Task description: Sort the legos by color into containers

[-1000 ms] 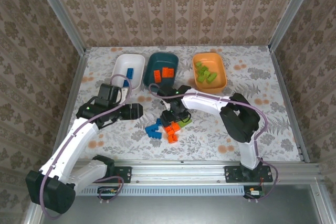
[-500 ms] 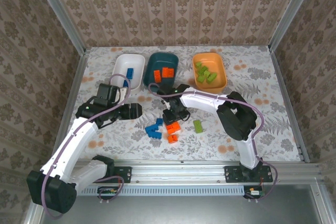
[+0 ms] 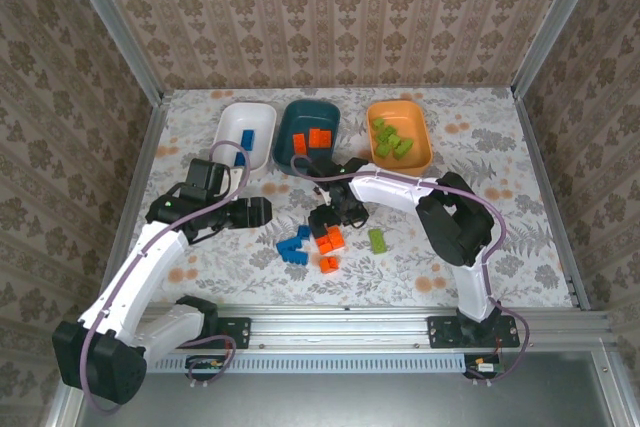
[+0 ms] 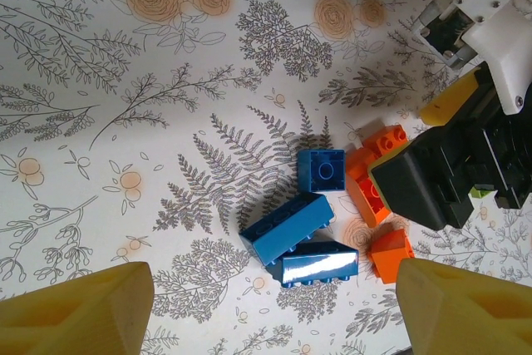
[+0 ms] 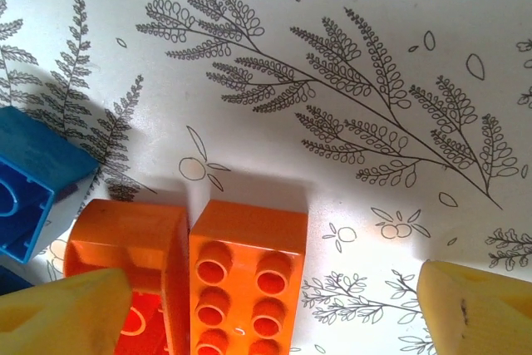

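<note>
The white bin (image 3: 228,125), teal bin (image 3: 292,119) and orange bin (image 3: 424,142) are holding some blue, orange and green legos (image 3: 392,143). The right gripper (image 3: 325,227) is hovering released over loose orange bricks (image 5: 245,280), the left gripper (image 3: 262,213) gaping near blue bricks (image 4: 291,226); a green brick (image 3: 378,240) is waiting

Loose blue legos (image 3: 292,247) and orange legos (image 3: 328,242) cluster mid-table, a green lego (image 3: 378,240) nearby, bins (image 3: 283,132) behind.

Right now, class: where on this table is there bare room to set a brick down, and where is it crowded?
Free: the table strip between the orange bin and the right rail, and the patch between the green brick and the front rail. Crowded: the centre, around the blue bricks and orange bricks.
</note>
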You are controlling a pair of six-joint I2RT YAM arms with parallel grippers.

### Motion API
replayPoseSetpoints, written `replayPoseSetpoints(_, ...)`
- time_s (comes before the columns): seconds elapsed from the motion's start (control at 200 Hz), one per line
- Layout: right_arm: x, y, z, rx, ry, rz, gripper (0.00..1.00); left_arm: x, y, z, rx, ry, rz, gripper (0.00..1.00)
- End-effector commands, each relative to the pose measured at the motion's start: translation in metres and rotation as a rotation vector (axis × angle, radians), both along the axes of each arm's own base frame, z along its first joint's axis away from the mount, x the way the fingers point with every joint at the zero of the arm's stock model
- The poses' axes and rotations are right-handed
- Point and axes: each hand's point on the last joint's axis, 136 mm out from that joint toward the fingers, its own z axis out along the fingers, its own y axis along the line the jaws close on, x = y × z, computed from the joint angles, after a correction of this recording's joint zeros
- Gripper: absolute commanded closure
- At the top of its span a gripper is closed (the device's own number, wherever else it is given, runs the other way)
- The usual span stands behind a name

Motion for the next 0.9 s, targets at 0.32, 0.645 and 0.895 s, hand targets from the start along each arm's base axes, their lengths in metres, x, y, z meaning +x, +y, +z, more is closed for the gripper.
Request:
replayPoseSetpoints(0.32,-0.017,0.000,0.014,0.063,0.032,-0.026,0.07,-0.002,-0.001,-0.005,-0.014,0.012,-0.010,0.22)
replayPoseSetpoints(0.645,-0.004,-0.005,0.012,0.051,0.023,-0.065,0.10,-0.003,0.001,-0.007,-0.005,0.010,-0.013,0.22)
replayPoseSetpoints(0.895,0.007,-0.014,0.001,0.021,0.013,-0.100,0.19,-0.002,0.002,-0.008,-0.007,0.015,-0.013,0.22)
